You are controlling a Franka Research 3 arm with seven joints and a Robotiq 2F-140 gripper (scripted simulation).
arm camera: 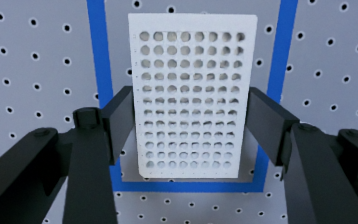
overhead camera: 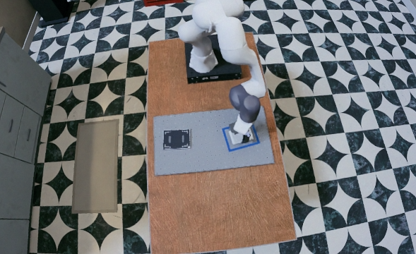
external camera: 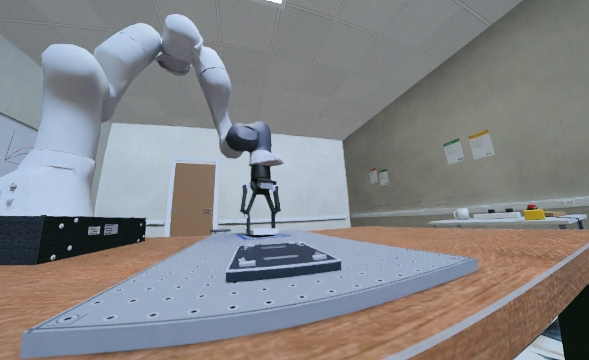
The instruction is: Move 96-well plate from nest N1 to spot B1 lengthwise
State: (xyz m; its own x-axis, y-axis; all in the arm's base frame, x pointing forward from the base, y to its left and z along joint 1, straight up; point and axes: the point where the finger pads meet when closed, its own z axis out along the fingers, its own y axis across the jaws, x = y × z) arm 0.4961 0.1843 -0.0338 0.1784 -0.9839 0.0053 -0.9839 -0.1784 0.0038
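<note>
Gripper [arm camera: 190, 125] clamped across the short width of the 96-well plate [arm camera: 192, 60], black pads [arm camera: 117, 120] pressed flat against its two long sides, about halfway down its length. Plate held over bench spot B1, inside the blue taped outline [arm camera: 96, 60], long axis running along the outline's long side. Near short edge close to the bottom strip of tape, with a wider margin at either long side. Faint shadow under the lower left corner, so probably hovering just off the grey perforated board [arm camera: 30, 75] rather than resting on it; exact height hard to tell from the exterior view.

Plate nest N1 [overhead camera: 169, 140] vacant, well apart on the same board.

Risks from here, as a judgement:
- Letting go while not fully down: a short drop, then a bounce or skid onto the near tape.
- Uneven opening of the jaws: one pad dragging its side and twisting the plate out of lengthwise alignment.
- Lifting before the pads are well apart from the sides: plate carried up, tipped or pulled across the outline.
- Pressing down too far: pad tips against the board, plate squeezed or levered up at one end.
</note>
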